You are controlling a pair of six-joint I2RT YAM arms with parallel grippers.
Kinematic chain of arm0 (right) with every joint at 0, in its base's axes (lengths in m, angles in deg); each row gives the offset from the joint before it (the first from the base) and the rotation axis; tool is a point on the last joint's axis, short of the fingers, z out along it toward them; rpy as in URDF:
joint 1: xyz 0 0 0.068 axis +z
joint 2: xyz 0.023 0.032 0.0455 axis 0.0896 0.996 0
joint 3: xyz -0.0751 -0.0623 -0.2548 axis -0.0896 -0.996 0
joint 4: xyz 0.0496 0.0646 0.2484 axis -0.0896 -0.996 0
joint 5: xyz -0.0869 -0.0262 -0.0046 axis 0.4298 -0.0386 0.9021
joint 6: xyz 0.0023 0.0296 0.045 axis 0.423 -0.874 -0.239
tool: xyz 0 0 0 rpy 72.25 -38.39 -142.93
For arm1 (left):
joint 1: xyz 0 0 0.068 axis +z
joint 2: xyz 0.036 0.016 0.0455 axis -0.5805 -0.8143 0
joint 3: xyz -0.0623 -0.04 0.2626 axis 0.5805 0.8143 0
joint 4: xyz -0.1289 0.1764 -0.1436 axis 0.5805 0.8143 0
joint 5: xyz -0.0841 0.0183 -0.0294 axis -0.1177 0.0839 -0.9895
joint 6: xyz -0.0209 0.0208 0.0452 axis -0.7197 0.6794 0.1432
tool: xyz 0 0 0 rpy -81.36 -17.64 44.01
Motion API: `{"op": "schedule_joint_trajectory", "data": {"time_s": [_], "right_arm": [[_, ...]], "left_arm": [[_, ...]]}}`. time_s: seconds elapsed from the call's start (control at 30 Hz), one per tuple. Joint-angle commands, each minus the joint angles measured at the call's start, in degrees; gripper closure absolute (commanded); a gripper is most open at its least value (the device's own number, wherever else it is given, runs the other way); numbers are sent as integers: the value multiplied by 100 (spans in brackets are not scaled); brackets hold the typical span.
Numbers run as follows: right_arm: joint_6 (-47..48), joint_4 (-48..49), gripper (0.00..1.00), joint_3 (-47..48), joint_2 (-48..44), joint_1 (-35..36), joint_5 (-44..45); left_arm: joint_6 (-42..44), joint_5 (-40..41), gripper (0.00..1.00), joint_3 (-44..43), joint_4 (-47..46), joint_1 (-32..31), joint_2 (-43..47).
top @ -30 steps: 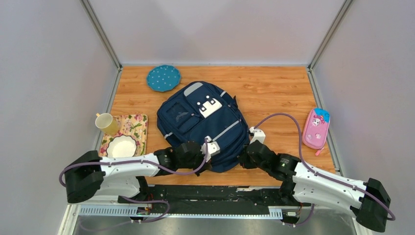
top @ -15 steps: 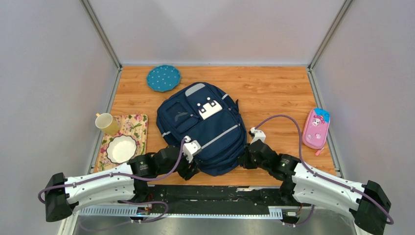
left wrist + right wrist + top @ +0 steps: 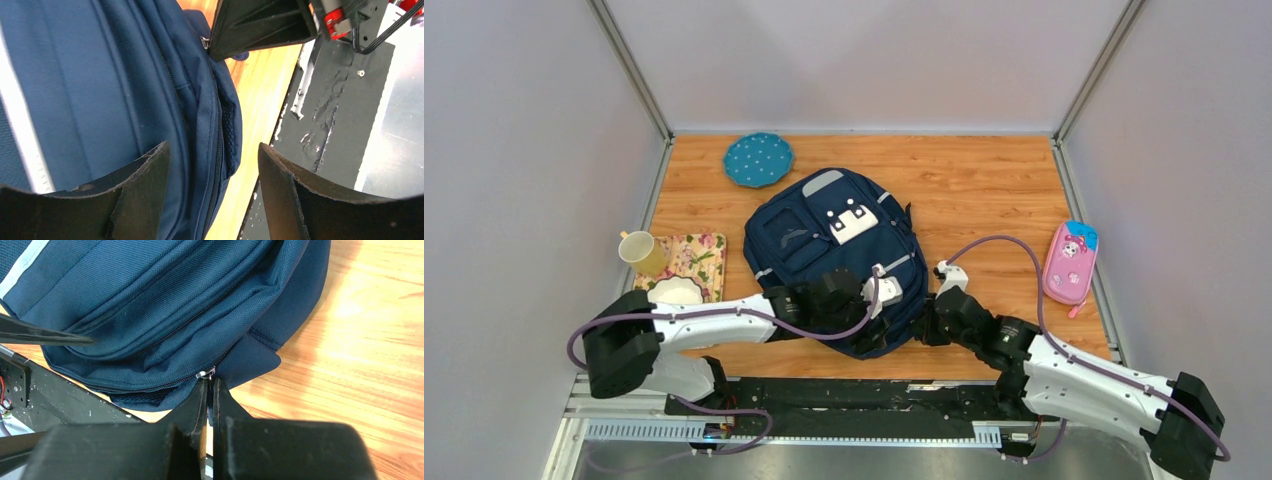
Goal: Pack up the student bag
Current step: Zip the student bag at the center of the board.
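Left gripper (image 3: 212, 172), jaws standing apart, straddles the zipped near edge of the student bag (image 3: 829, 240) and, as far as we can see, grips nothing. Right gripper (image 3: 210, 386), fingers pressed together, pinches the zipper pull (image 3: 202, 374) at the bag's near right corner. We find the navy bag lying flat at the middle of the wooden table (image 3: 984, 180), with the pink pencil case (image 3: 1069, 262) well apart to its right.

Left gripper (image 3: 212, 150) has opened, apparently swung back over the student bag (image 3: 804, 250).
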Motion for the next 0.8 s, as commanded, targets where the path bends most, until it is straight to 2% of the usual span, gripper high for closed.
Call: {"op": "schedule_joint_trajectory", "data": {"time_s": [0.0, 0.17, 0.27, 0.3, 0.37, 0.4, 0.47, 0.57, 0.77], "right_arm": [[31, -209, 100, -73, -164, 39, -112], [22, -227, 100, -99, -270, 48, -147], [4, -271, 100, -91, -305, 39, -95], [-13, -297, 100, -91, -314, 39, -51], [-66, -411, 100, -82, -279, 48, 124], [-118, -438, 100, -99, -261, 39, 204], [-163, -525, 100, -99, -191, 39, 396], [-242, -657, 100, -64, -156, 22, 634], [-330, -684, 100, -73, -164, -93, 968]], "left_arm": [[219, -374, 28, -219, -614, -71, -376], [184, -181, 28, -342, -711, -202, -930], [131, 4, 52, -456, -572, -255, -1220], [114, 22, 66, -482, -518, -273, -1316], [70, 127, 80, -465, -378, -308, -1326], [43, 136, 90, -413, -377, -352, -1274], [8, 180, 99, -150, -203, -396, -1160], [-97, 312, 100, 404, -44, -493, -774], [-396, 751, 100, 1582, 447, -519, 606]]}}
